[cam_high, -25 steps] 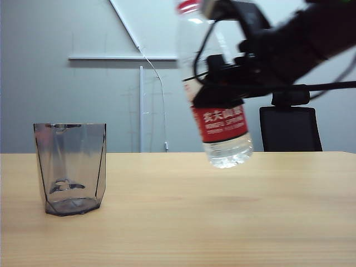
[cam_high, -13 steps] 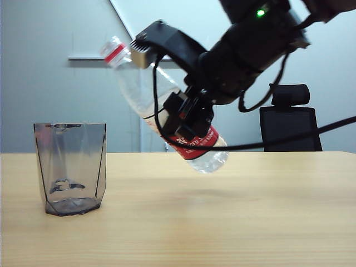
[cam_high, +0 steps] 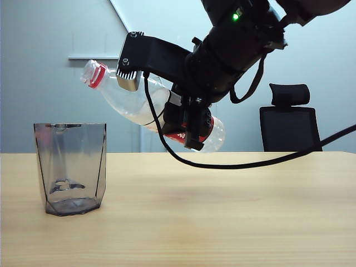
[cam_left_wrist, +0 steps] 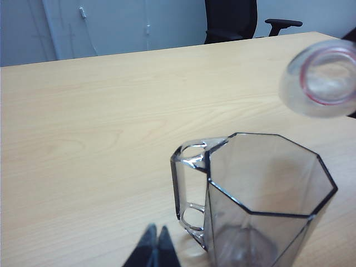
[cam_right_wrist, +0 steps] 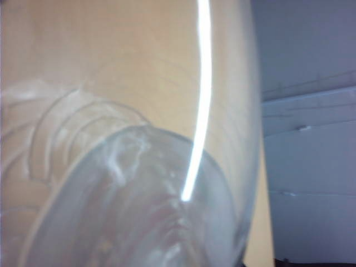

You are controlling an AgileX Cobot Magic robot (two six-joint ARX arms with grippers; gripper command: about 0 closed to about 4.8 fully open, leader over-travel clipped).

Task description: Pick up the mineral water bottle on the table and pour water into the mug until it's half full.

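One tilted mineral water bottle (cam_high: 146,108) in right gripper (cam_high: 186,119)

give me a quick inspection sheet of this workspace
surface: pale wood-grain table, bare apart from the mug
job's things: smoky-grey faceted transparent mug upright at the exterior view's left, looks empty; clear plastic mineral water bottle with red neck ring held in the air, tilted, uncapped mouth toward the mug and over its right side; no water stream seen
clutter: nothing seen
grippers: right hand clamped on the bottle's labelled lower part; left hand low beside the mug, fingertips together, holding nothing
cables: black cable looping from the right arm above the table
surroundings: black office chair, grey wall behind
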